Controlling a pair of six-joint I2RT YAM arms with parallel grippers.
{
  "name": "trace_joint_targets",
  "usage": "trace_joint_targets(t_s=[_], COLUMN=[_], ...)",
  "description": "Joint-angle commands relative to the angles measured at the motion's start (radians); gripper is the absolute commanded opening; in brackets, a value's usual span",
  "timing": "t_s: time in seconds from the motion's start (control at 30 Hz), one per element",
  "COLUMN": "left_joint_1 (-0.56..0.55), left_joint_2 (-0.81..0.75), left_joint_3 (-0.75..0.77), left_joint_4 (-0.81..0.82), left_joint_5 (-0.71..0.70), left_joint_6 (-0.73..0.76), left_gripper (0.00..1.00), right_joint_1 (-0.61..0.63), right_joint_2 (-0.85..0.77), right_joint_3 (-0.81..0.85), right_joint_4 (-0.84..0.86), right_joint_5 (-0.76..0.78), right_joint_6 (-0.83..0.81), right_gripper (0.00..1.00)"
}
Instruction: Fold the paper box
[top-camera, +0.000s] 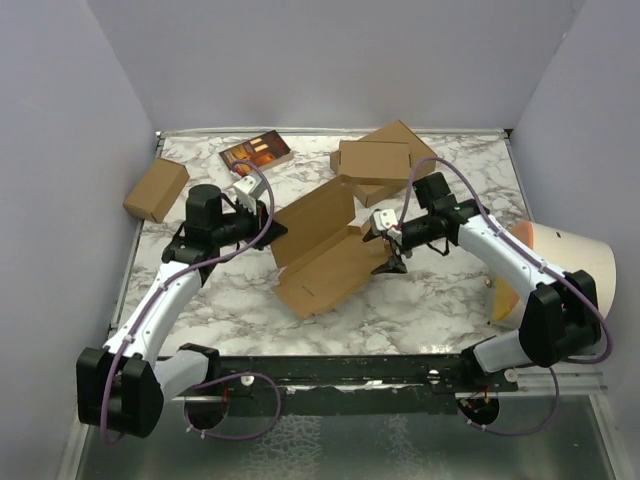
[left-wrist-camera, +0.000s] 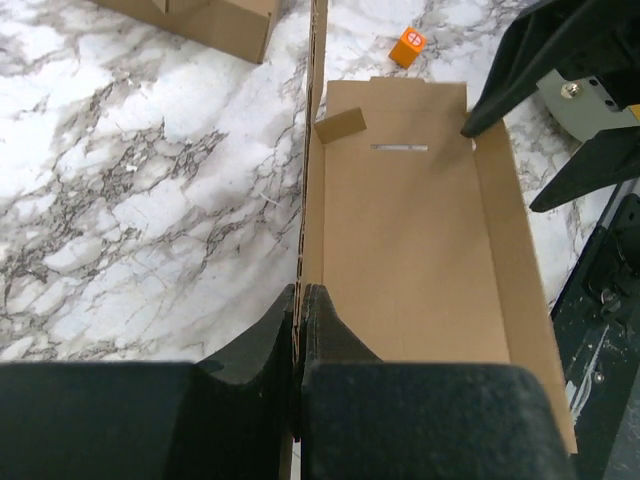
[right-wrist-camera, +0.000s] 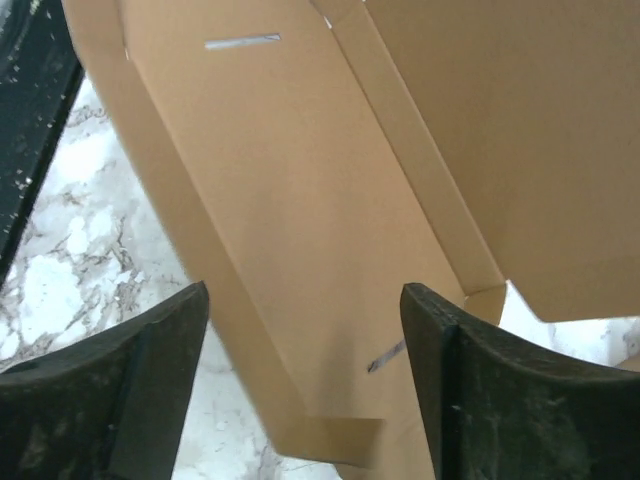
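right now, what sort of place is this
Probably a robot lab test cell: a marble-pattern table boxed in by plain walls, left arm and right arm bolted at its near edge, paper box between them.

The left gripper (left-wrist-camera: 300, 292) reaches inward with its jaws pressed together; the right gripper (right-wrist-camera: 305, 300) holds its jaws spread wide.

Grey-veined marble table (top-camera: 430, 310); plain lavender walls (top-camera: 330, 60) three sides; dark rail (top-camera: 350, 370), possibly metal.

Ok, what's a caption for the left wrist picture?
Left gripper pinches the paper box by its raised side; right gripper open at the far end.
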Motion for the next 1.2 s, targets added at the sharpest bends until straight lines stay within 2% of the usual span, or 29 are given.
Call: trace_joint_targets(t_s=[0.0,0.13,0.2,0.3,0.43,0.5,0.57,0.73,0.97,1.03,1.17], left_joint_1=[-0.008,-0.008,-0.008,-0.007,-0.008,-0.007,-0.007,-0.007,-0.007,-0.007,-0.007], left_joint_2=[-0.049,-0.062,-0.073,-0.097,-0.129,-0.141,-0.16,-0.22,-0.238,-0.243,-0.255], left_joint_3=[-0.02,-0.026,-0.035,-0.051,-0.067,-0.075,-0.095,-0.158,-0.162,-0.163,-0.167], left_joint_4=[0.099,0.118,0.127,0.156,0.2,0.229,0.272,0.344,0.352,0.352,0.352], left_joint_5=[0.05,0.06,0.071,0.087,0.118,0.144,0.165,0.179,0.188,0.186,0.181], left_joint_6=[0.015,0.019,0.033,0.05,0.07,0.076,0.072,0.063,0.064,0.064,0.068], left_gripper=[0.0,0.0,0.0,0.0,0.0,0.0,0.0,0.0,0.0,0.0,0.0], right_joint_1=[-0.078,-0.117,-0.156,-0.214,-0.252,-0.281,-0.326,-0.42,-0.42,-0.419,-0.417], right_joint_2=[-0.04,-0.044,-0.046,-0.053,-0.094,-0.089,-0.067,-0.034,0.033,0.057,0.089], right_joint_3=[-0.054,-0.042,-0.029,-0.015,-0.048,-0.059,-0.083,-0.159,-0.175,-0.169,-0.156], right_joint_4=[0.011,-0.016,0.015,0.159,0.444,0.521,0.578,0.636,0.598,0.577,0.551], right_joint_5=[-0.181,-0.211,-0.251,-0.244,-0.111,-0.107,-0.168,-0.188,-0.242,-0.257,-0.258], right_joint_6=[0.012,0.015,0.085,0.322,0.732,0.853,0.928,0.944,0.9,0.891,0.886], right_gripper=[0.8,0.82,0.82,0.82,0.85,0.88,0.89,0.89,0.86,0.82,0.64])
